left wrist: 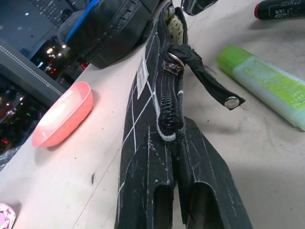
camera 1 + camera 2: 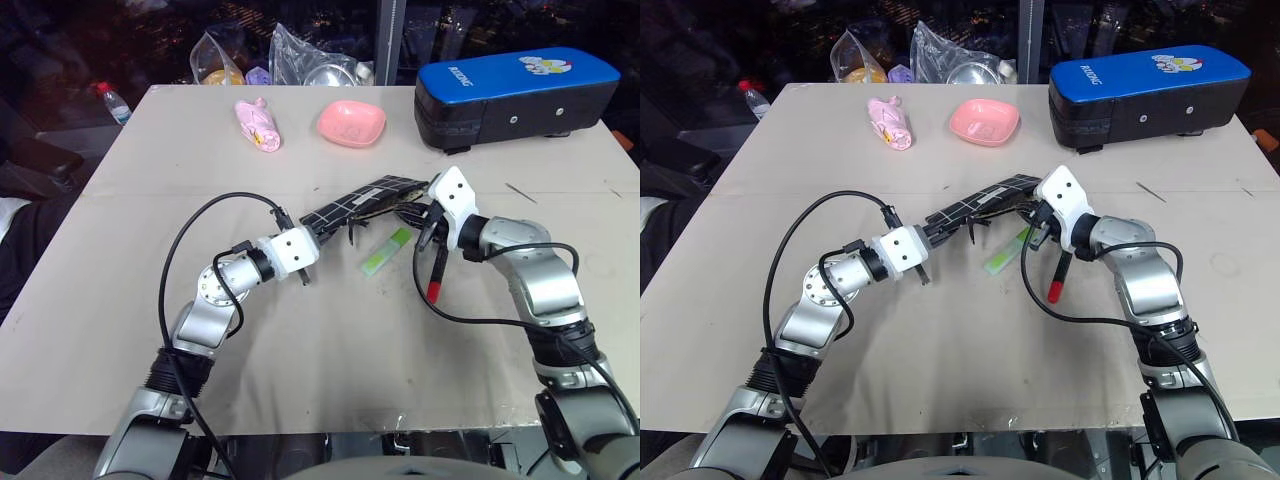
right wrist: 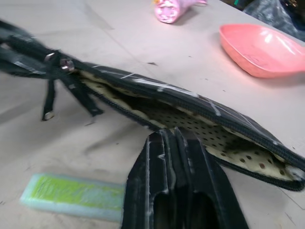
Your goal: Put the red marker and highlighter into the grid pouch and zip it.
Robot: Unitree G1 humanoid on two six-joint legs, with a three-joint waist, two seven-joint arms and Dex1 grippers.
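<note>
The left gripper [image 1: 178, 191] pinches the grid pouch [image 2: 362, 199] open-mouthed; the right gripper [image 3: 178, 191], pressed together, has the red marker [image 2: 437, 270] lying on the table just below it.

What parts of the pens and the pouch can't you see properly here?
- Grid pouch: its near end is hidden between the left gripper's fingers, left wrist view.
- Red marker: its top end is hidden behind the right gripper, eye views.
- Highlighter: one end is hidden behind the right gripper's fingers, right wrist view.

Both arms reach inward over the table, forearms converging. Left gripper [image 2: 312, 238] points roughly level toward the right, black fingers [image 1: 190, 191] pressed together, clamping the black grid-lined fabric pouch [image 1: 152, 90]. Right gripper [image 2: 428, 222] angles left, slightly downward, fingers [image 3: 176, 186] closed, nothing between them.
</note>
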